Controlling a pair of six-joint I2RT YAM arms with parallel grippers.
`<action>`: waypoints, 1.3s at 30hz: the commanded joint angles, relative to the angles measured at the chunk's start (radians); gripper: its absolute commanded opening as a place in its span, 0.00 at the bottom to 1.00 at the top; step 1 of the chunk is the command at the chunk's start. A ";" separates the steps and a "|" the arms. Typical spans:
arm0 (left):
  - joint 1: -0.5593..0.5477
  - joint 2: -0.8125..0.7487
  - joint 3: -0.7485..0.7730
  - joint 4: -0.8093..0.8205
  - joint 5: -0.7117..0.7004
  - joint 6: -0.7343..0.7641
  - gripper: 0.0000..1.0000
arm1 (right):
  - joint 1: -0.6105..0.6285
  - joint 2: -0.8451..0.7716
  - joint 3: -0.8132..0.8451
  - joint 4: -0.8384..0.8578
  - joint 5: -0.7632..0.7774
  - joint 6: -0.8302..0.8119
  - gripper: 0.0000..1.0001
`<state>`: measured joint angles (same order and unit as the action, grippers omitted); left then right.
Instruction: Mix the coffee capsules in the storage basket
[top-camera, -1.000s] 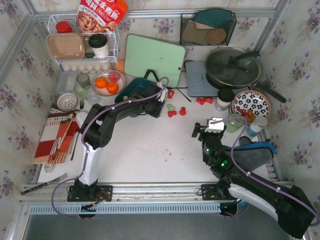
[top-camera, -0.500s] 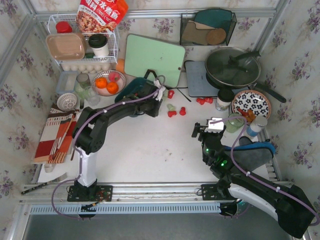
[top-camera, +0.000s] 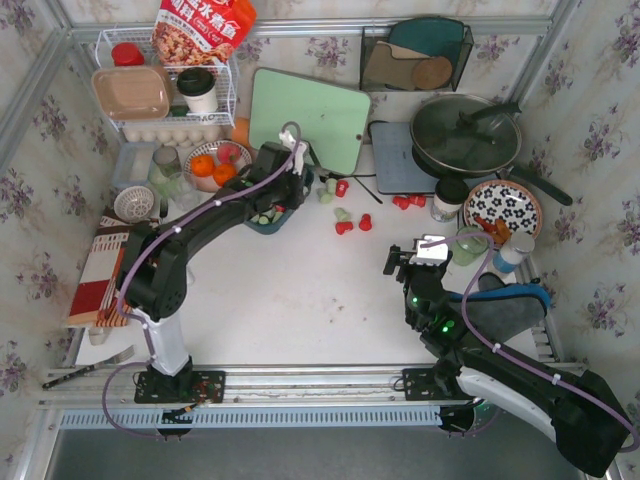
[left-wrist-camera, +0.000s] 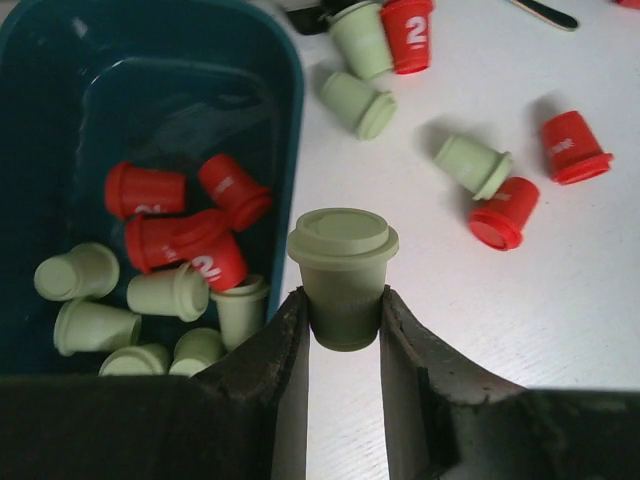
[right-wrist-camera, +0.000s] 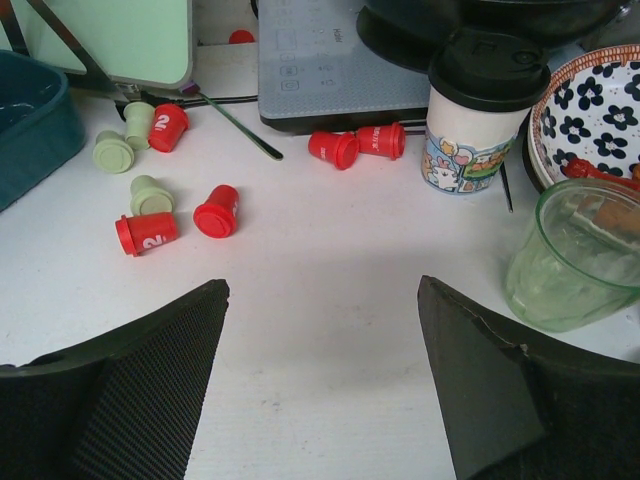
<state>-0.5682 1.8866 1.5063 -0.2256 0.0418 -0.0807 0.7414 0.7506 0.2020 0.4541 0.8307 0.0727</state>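
The teal storage basket (left-wrist-camera: 291, 95) fills the left of the left wrist view and holds several red (left-wrist-camera: 180, 238) and pale green coffee capsules (left-wrist-camera: 88, 325). My left gripper (left-wrist-camera: 343, 312) is shut on an upright pale green capsule (left-wrist-camera: 343, 265), held just outside the basket's right rim. From above, the left gripper (top-camera: 286, 193) is over the basket (top-camera: 262, 222). Loose red (right-wrist-camera: 216, 211) and green capsules (right-wrist-camera: 150, 195) lie on the white table to the basket's right. My right gripper (right-wrist-camera: 322, 300) hovers open over bare table, nothing between its fingers.
A green cutting board (top-camera: 308, 118) leans behind the basket. A grey hob (top-camera: 400, 160) with a pan (top-camera: 465, 135), a lidded paper cup (right-wrist-camera: 487, 115), a green glass (right-wrist-camera: 575, 255) and a patterned bowl (right-wrist-camera: 590, 110) stand right. A bowl of oranges (top-camera: 215, 165) sits left.
My left arm has risen at the basket's right rim, carrying the green capsule, and its jaws have narrowed onto it. The right arm has not moved.
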 joint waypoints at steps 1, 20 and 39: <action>0.034 -0.037 -0.053 0.057 0.000 -0.057 0.21 | 0.001 -0.004 0.010 0.004 0.002 0.002 0.84; 0.146 -0.083 -0.183 0.063 -0.047 -0.122 0.24 | 0.001 0.013 0.013 0.003 0.004 0.005 0.84; 0.176 0.021 -0.093 -0.043 -0.083 -0.182 0.71 | 0.000 0.096 0.028 0.029 -0.033 0.008 0.84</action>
<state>-0.3939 1.9358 1.4227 -0.2817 -0.0288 -0.2604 0.7414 0.8185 0.2108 0.4519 0.8070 0.0757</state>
